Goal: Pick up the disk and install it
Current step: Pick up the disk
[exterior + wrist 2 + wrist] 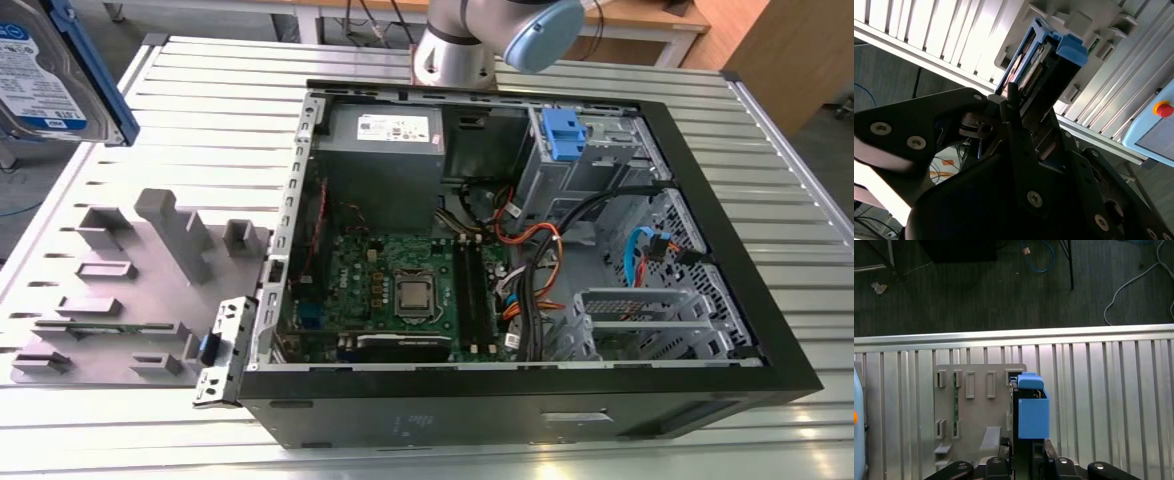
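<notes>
Gripper (1025,460) sits nearest the lens in the first wrist view, clamped on the disk (1032,410), whose long axis runs straight out past the fingertips. We note the disk (47,70) aloft at the exterior view's left, well apart from the open case (534,250). Frame edge crops its label; contact faces lie in shadow.

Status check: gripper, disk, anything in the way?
Gripper shut on the disk. Disk held aloft over the edge of the grey fixture tray, away from the open computer case. Cables crowd the case interior.
</notes>
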Controlling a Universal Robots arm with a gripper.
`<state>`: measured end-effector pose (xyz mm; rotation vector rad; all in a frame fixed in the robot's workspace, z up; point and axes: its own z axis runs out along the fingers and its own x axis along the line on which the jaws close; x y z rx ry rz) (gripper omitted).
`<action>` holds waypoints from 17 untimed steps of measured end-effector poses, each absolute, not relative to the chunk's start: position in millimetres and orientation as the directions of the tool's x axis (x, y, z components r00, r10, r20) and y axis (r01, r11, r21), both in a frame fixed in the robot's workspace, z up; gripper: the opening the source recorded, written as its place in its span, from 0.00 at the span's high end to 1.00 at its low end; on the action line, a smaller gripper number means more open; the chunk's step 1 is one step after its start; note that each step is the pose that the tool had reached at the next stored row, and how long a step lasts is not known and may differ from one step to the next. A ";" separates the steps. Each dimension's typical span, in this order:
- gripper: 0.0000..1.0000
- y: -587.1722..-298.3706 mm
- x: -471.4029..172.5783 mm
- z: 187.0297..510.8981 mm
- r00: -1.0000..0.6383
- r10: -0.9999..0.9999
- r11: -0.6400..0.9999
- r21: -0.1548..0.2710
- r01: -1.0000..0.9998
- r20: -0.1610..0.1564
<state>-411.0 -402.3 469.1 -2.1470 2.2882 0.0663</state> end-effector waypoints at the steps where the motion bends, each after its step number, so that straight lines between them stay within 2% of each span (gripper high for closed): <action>1: 0.65 -402.3 -411.0 469.1 -0.064 -0.997 0.063 0.029 -0.998 -0.031; 17: 0.65 -402.3 -411.0 472.7 -0.064 -0.997 0.063 0.029 -0.998 -0.031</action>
